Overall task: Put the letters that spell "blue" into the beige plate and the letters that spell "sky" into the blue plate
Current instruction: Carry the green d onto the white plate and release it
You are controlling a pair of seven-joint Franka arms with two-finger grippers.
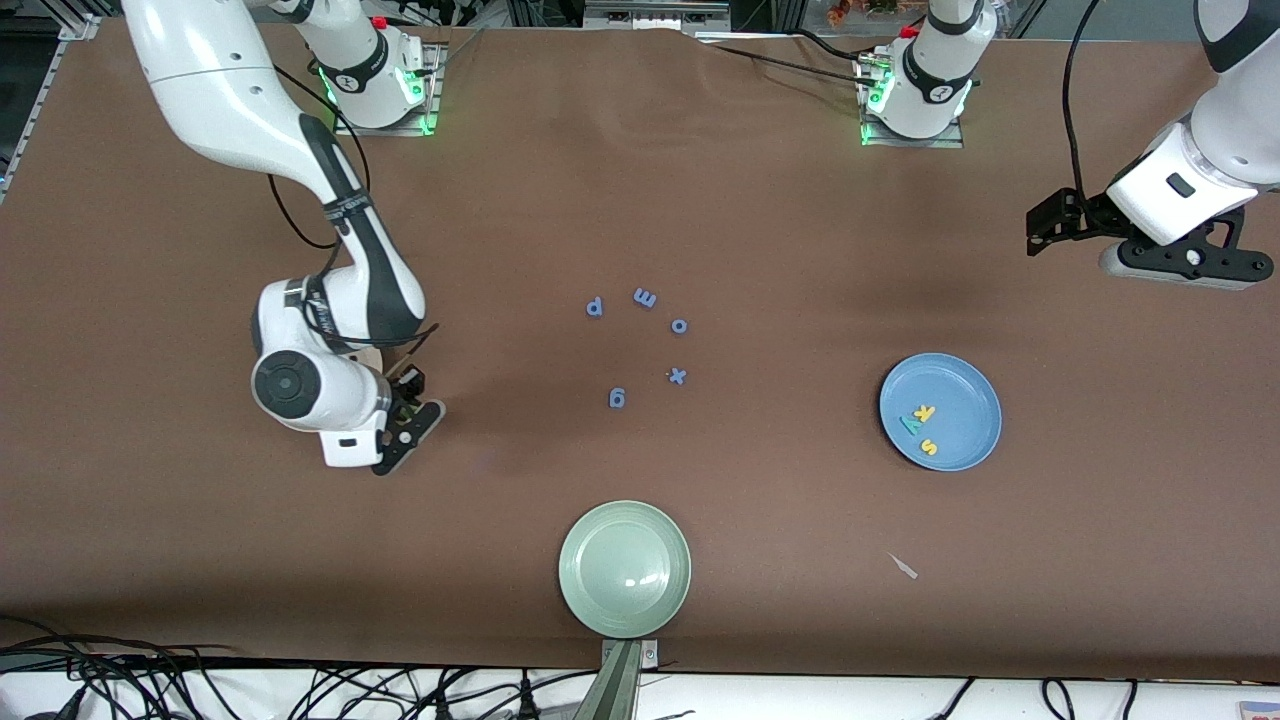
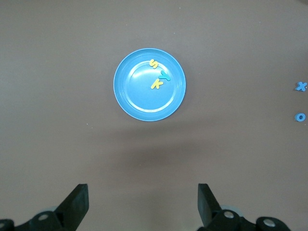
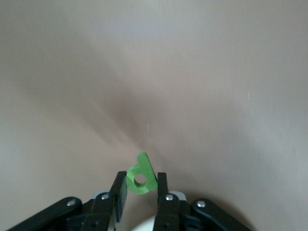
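1. A pale green plate (image 1: 624,569) is seen nearest the front camera, at the table's front edge, with nothing lying in it.
2. A small pale scrap (image 1: 904,567) is noted on the brown table (image 1: 760,200), between the green plate and the blue plate, toward the left arm's end.
3. The blue plate (image 1: 940,411) is found farther from the camera, toward the left arm's end. Three letters lie in it: a yellow s (image 1: 929,447), a teal y (image 1: 911,424) and a yellow k (image 1: 926,411), close together in the part of the plate toward the middle of the table. The same three are confirmed in the left wrist view.
4. The right gripper (image 1: 408,437) is held low over the table toward the right arm's end, right beside the beige plate. In the right wrist view its fingers are seen clamped on a green b (image 3: 141,176), gripped by its round part with the stem sticking out.
5. Five all-blue letters (image 1: 645,345) are scattered in a loose ring at mid-table, farther from the camera than the green plate.
6. The left gripper (image 1: 1180,262) is raised over the left arm's end of the table. Its fingers (image 2: 77,204) are seen spread wide apart with nothing between them; this arm waits.
7. The beige plate is mostly hidden behind the right arm in the front view.
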